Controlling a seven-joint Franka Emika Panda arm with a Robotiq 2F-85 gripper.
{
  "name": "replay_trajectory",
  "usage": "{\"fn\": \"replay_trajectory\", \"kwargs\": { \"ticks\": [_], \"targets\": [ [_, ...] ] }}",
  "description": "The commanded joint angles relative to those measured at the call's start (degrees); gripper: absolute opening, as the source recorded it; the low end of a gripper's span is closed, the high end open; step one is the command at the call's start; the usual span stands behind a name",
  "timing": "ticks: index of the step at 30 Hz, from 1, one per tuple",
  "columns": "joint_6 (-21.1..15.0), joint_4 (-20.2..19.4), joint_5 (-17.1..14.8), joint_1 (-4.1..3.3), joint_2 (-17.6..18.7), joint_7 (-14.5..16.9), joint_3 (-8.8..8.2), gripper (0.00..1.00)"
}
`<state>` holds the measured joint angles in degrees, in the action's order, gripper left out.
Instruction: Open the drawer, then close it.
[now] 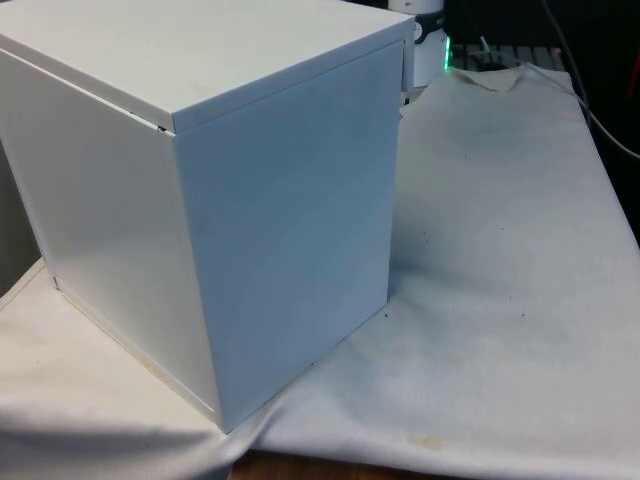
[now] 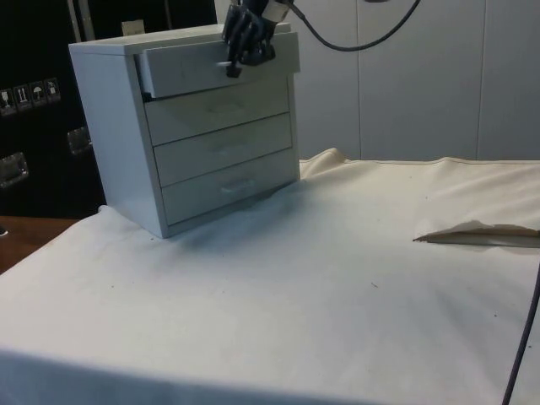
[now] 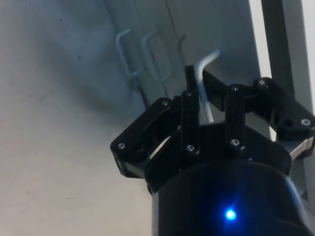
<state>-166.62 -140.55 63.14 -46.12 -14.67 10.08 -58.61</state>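
Top drawer point(image 2: 211, 69) of chest point(image 2: 118, 126) on table point(image 2: 337, 278), pulled out slightly past the three drawers below. Gripper point(image 2: 239, 57) right at drawer front, fingers narrow, clamped on handle point(image 3: 204, 81). Handle bar between fingers, long axis across drawer face. Drawer body straight ahead of gripper; travel axis runs in and out of chest, so pull back to open further, push forward to close.

A white cloth point(image 2: 337, 278) covered the table, creased and lightly speckled, with a faint yellowish stain near its edge in the front view. One fold point(image 2: 477, 234) stood lifted off the surface. Dark cabinets point(image 2: 34, 93) stood behind, and a black cable point(image 2: 354, 42) hung against the pale wall.
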Motion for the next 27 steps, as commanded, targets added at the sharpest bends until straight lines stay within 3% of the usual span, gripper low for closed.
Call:
{"fn": "replay_trajectory", "kwargs": {
  "ticks": [1, 2, 3, 4, 11, 12, 13, 14, 19, 20, 21, 22, 27],
  "targets": [
    [0.3, -0.9, 1.5, 0.86, -1.1, -0.1, 0.52, 0.0],
    [0.3, -1.0, 1.9, 0.92, -1.3, -0.1, 0.52, 0.0],
    [0.1, -0.3, 0.9, 0.06, -0.3, 0.0, -0.06, 0.0],
    [0.5, -1.1, 2.3, 0.92, -1.4, -0.1, 0.57, 0.0],
    [1.2, -2.1, 4.6, 1.26, -2.6, -0.5, 1.09, 0.0],
    [0.4, -1.0, 3.2, 0.11, -1.4, 0.0, 0.17, 0.0],
    [0.5, -1.1, 3.4, 0.11, -1.4, 0.0, 0.23, 0.0],
    [1.2, -2.3, 5.3, 1.32, -2.8, -0.7, 1.38, 0.0],
    [1.0, -2.9, 6.1, 1.43, -2.9, -1.1, 1.66, 0.0],
    [1.0, -3.0, 6.3, 1.38, -2.9, -1.3, 1.66, 0.0],
    [0.5, -1.6, 4.5, 0.11, -1.4, -0.4, 0.57, 0.0],
    [0.9, -3.1, 6.6, 1.38, -2.9, -1.5, 1.66, 0.0],
    [0.5, -3.6, 7.4, 1.43, -3.0, -2.2, 1.6, 0.0]
  ]
}}
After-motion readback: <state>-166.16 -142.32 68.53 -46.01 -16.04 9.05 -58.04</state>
